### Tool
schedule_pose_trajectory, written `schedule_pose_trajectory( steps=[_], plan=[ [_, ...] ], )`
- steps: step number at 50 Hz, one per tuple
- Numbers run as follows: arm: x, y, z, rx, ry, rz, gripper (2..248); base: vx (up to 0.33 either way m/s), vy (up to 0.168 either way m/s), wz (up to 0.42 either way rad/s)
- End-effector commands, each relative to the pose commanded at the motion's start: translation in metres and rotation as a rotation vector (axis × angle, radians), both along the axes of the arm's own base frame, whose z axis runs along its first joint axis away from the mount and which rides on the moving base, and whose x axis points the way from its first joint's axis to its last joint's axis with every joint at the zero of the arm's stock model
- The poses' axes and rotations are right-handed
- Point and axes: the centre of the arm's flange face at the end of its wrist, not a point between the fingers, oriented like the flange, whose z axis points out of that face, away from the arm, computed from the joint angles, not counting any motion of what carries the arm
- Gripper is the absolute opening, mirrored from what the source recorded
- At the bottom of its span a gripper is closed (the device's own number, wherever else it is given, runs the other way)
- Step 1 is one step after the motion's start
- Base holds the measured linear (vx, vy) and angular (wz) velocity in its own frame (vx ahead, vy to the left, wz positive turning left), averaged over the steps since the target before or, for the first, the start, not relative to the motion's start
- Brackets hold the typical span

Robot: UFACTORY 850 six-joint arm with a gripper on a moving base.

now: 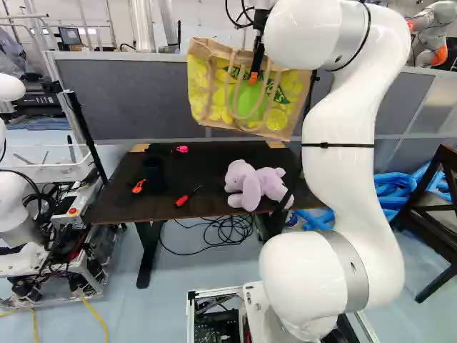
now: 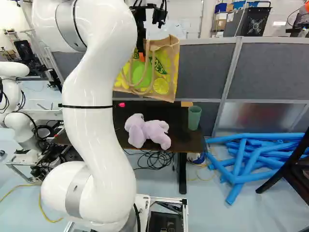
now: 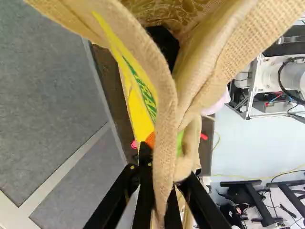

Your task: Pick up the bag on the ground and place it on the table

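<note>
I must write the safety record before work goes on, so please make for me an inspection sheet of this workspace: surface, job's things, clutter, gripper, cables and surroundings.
Surface: dark table, standing on the floor.
Job's things: yellow and tan bag hangs in the air, not on the table.
Clutter: purple plush toy, red-handled tool, small pink item and green cup on the table; further dark items there, not identifiable.
Gripper: closed on the bag's top rim, which runs between its fingers.
Cables: black cables coiled under the table; yellow cable on the floor.
Surroundings: grey partition behind; blue tubes and dark chair to the right; another robot to the left.
</note>
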Motion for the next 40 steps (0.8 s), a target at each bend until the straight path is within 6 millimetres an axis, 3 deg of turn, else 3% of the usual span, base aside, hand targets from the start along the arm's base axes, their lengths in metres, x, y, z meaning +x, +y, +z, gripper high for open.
schedule_pose_trajectory(
  steps=[40],
  plan=[
    [0.075,-0.013,-0.058,0.001,0.015,-0.013,21,0.0,0.0,0.0]
  ],
)
